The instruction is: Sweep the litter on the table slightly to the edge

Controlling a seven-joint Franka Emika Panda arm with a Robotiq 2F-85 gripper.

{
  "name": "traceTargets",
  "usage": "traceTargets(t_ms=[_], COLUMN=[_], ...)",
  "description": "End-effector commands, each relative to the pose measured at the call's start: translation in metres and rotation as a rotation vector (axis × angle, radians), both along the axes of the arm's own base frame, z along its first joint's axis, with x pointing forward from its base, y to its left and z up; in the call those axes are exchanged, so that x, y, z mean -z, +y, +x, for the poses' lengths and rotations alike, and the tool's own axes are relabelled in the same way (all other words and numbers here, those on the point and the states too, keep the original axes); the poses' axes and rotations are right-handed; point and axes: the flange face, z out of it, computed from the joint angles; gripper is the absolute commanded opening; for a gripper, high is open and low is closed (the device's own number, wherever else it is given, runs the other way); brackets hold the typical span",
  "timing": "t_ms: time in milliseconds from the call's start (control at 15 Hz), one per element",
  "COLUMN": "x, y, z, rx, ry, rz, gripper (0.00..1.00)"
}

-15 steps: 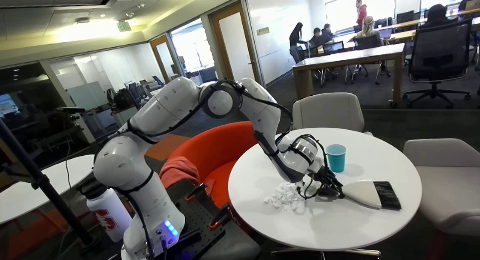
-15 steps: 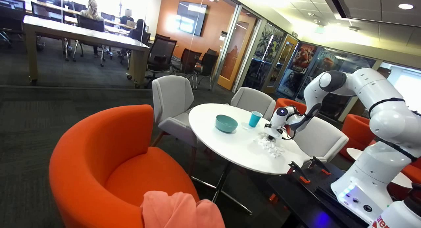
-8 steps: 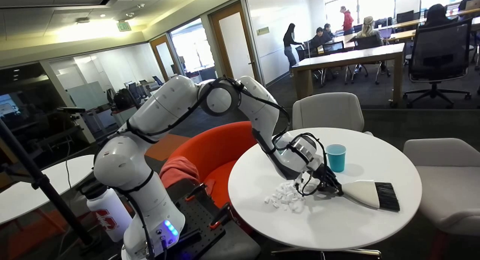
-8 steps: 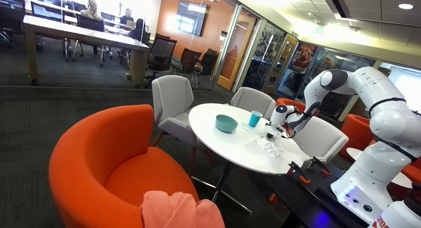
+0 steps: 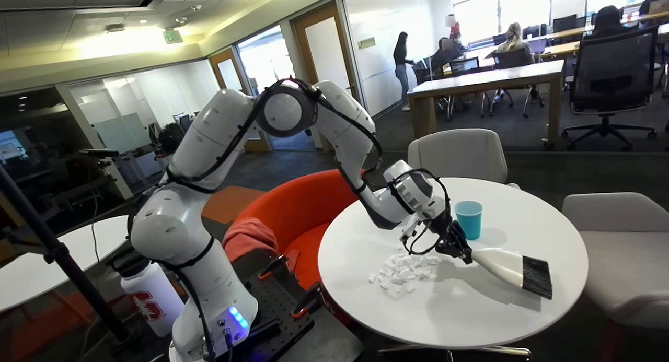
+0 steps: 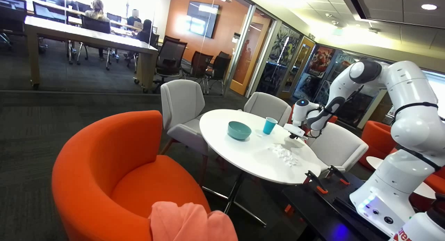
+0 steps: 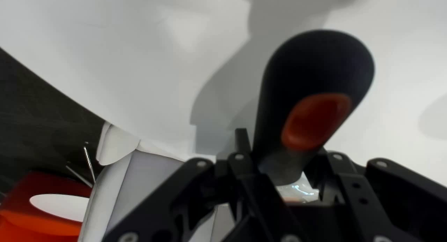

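Note:
The litter, a loose cluster of white bits, lies on the round white table in both exterior views. My gripper is to one side of the litter and above the tabletop; it also shows in an exterior view. It is shut on the brush, whose pale body and black bristles point away from the litter and slope down. I cannot tell whether the bristle tips touch the table. In the wrist view, the fingers close around the brush's black handle with a red oval. The litter is out of the wrist view.
A blue cup stands on the table close to the gripper. A teal bowl stands beyond the cup. Grey chairs and an orange seat surround the table.
The arm has risen and drawn back slightly, lifting the gripper off the tabletop. The brush now tilts more steeply with its bristles down. The litter, cup and bowl have not visibly moved.

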Motion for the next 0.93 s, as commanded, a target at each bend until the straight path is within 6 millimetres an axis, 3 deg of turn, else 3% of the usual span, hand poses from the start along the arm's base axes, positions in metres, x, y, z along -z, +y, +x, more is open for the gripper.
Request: traceTargets(t_ms=[0, 267, 533, 867], x=[-0.051, -0.079, -0.093, -0.086], y=[0.004, 0.008, 0.013, 0.040], z=[-0.014, -0.034, -0.055, -0.079], rx=[0.022, 0.041, 0.007, -0.008], ry=[0.010, 0.069, 0.075, 0.062], rz=[0.049, 0.176, 0.326, 0.472], gripper=[0.14, 0.14, 0.14, 0.14])
